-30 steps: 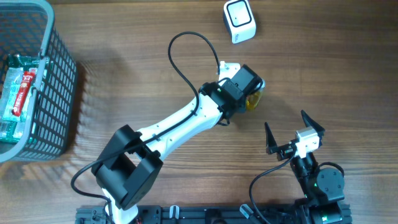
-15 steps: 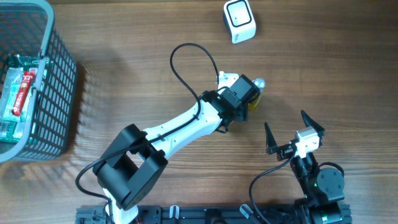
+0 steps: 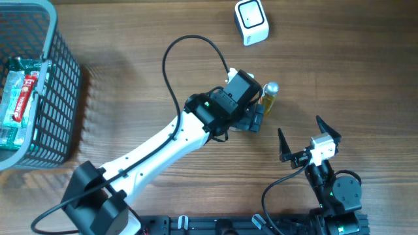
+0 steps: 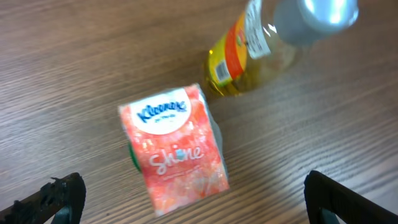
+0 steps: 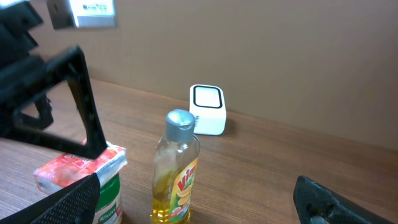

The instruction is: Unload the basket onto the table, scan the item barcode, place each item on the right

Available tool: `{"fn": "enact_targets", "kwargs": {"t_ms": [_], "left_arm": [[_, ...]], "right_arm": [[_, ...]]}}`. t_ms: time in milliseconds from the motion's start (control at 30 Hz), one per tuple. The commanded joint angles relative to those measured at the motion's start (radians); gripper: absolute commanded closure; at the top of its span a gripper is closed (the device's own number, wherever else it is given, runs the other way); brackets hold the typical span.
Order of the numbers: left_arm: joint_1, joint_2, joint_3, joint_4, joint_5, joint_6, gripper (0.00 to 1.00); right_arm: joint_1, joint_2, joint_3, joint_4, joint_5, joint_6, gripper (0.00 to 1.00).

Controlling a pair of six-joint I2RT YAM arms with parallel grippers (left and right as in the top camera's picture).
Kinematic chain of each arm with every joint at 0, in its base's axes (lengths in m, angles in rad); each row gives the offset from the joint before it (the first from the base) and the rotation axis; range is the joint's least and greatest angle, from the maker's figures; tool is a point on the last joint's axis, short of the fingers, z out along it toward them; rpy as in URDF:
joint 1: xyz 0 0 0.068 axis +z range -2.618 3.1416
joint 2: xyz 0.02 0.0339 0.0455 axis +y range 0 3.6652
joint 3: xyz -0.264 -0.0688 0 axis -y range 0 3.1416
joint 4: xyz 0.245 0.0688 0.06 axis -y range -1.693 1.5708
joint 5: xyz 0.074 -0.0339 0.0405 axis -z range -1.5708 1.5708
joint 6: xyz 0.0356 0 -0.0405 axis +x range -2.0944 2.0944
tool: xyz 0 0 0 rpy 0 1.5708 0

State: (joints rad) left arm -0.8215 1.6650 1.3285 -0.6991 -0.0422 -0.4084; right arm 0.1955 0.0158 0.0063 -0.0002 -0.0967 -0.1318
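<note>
Left wrist: yellow btl (image 4: pixel 249 56), silver cap; left gripper (image 4: pixel 193 190), right gripper (image 3: pixel 299 126) jaws apart.

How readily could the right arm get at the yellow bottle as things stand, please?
Probably yes: the yellow bottle stands upright ahead of the open right gripper, with bare table between them. The left gripper, open above the tissue pack beside the bottle, crowds only its far side.
</note>
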Motion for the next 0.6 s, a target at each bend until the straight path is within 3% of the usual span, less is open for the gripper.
{"fn": "enact_targets", "kwargs": {"t_ms": [0, 167, 300, 367, 467, 567], "left_arm": [[0.006, 0.04, -0.001, 0.016, 0.045, 0.057, 0.09], [0.011, 0.12, -0.001, 0.032, -0.026, 0.048, 0.4], [0.031, 0.123, -0.001, 0.019, -0.03, -0.016, 0.41], [0.041, 0.123, -0.001, 0.01, -0.029, -0.019, 0.59], [0.041, 0.123, -0.001, 0.01, -0.002, -0.018, 0.61], [0.041, 0.123, -0.001, 0.01, 0.001, -0.019, 0.55]], "right_arm": [[-0.001, -0.005, -0.001, 0.005, 0.002, 0.001, 0.0], [-0.001, -0.005, -0.001, 0.005, 0.002, 0.001, 0.0], [-0.001, -0.005, -0.001, 0.005, 0.002, 0.001, 0.0], [-0.001, -0.005, -0.001, 0.005, 0.002, 0.001, 0.01], [-0.001, -0.005, -0.001, 0.005, 0.002, 0.002, 0.0], [-0.001, -0.005, -0.001, 0.005, 0.002, 0.001, 0.01]]}}
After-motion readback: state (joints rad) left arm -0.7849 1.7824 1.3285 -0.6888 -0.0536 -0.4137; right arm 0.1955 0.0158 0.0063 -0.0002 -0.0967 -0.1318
